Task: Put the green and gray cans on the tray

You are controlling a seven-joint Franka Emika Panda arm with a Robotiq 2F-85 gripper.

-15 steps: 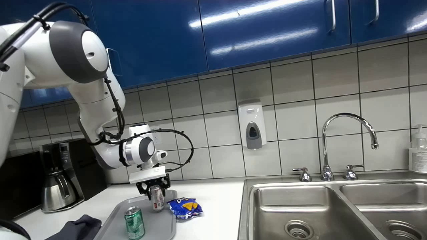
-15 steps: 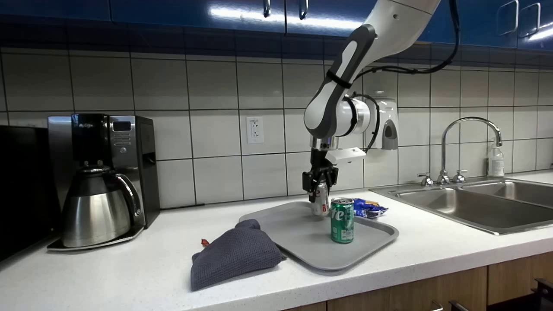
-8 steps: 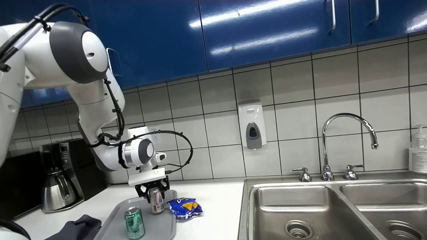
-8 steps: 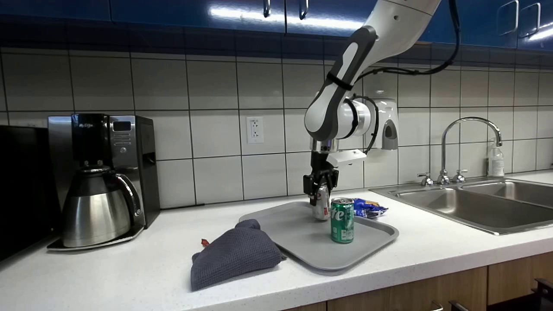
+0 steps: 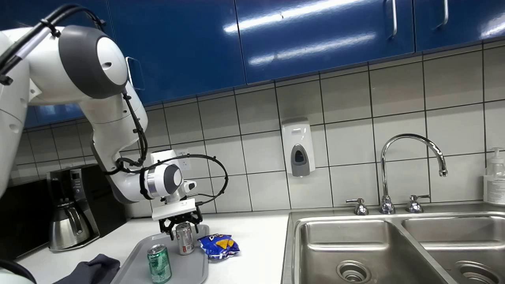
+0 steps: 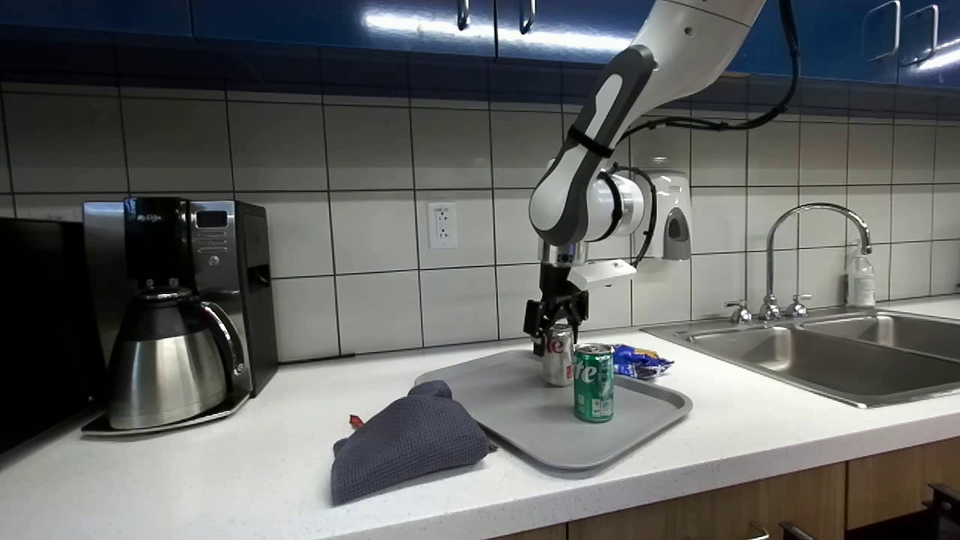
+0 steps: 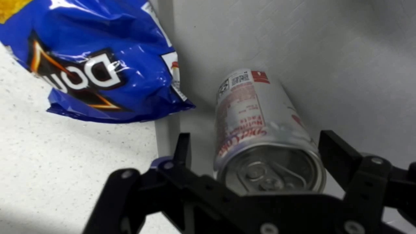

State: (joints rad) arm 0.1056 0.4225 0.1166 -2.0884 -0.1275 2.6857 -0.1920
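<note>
Lettering on the gray can (image 7: 253, 107), center of your wrist view, read "Diet Coke" and "Nutrition Facts"; the green can (image 6: 594, 390), lower right of center in an exterior view, showed "te." Both stood upright on your round-cornered gray tray (image 6: 517, 412). Your gripper (image 5: 184, 233) held its fingers apart, unclenched, one to either side of the gray can's top. A glossy, crinkled blue bag (image 7: 130, 35), upper left of the wrist view, showed "Do."

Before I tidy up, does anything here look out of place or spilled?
The chip bag looks askew, lapping over the rim of the tray; a stray red scrap, too small to identify, sits by the bunched cloth. No spill shows; the green can and gray can stand upright on the tray.
</note>
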